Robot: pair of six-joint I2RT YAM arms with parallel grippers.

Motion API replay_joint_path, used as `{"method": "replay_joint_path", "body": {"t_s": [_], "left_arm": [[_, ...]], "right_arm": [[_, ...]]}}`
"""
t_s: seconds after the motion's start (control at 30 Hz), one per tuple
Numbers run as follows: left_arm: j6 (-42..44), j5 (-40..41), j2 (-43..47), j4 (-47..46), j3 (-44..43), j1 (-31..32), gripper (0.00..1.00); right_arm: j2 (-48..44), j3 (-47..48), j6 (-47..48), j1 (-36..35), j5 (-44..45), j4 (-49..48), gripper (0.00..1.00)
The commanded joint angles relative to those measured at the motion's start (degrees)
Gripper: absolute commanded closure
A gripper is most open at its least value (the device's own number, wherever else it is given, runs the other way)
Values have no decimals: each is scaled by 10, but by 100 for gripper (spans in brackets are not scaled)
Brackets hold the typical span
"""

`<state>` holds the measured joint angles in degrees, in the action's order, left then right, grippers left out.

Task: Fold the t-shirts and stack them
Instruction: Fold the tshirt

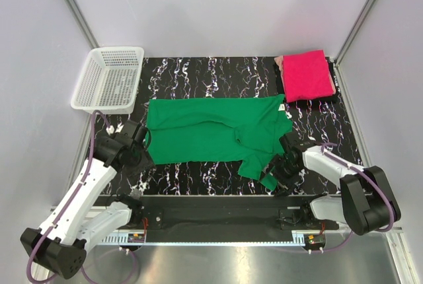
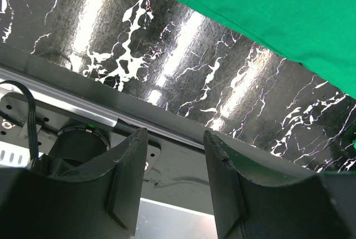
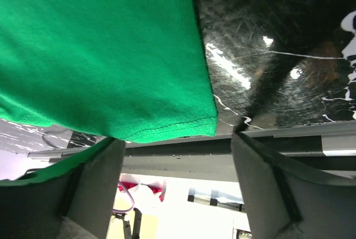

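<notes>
Green t-shirt lies lengthwise left to right, neck label rightward.

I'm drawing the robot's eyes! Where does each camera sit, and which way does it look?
Top: above and behind the arms, looking down at the table; left arm and right arm show.
Left wrist: on the left arm, facing the table; the left tool shows.
Right wrist: on the right arm, facing the green t-shirt; the right tool shows.
Shared: all see that shirt.
</notes>
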<state>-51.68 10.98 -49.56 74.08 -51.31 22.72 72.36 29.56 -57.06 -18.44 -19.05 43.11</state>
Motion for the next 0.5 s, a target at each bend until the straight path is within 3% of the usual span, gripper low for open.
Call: {"method": "replay_joint_path", "body": {"t_s": [0.0, 0.3, 0.37, 0.47], "left_arm": [[14, 11, -7, 0, -33, 1, 50], [19, 17, -16, 8, -41, 1, 50], [20, 19, -14, 10, -42, 1, 50], [18, 22, -13, 14, -44, 2, 50]], "right_arm": [[7, 14, -24, -10, 11, -29, 19], [16, 19, -33, -16, 24, -35, 22], [17, 22, -36, -16, 28, -36, 30], [21, 25, -39, -17, 34, -38, 34]]}}
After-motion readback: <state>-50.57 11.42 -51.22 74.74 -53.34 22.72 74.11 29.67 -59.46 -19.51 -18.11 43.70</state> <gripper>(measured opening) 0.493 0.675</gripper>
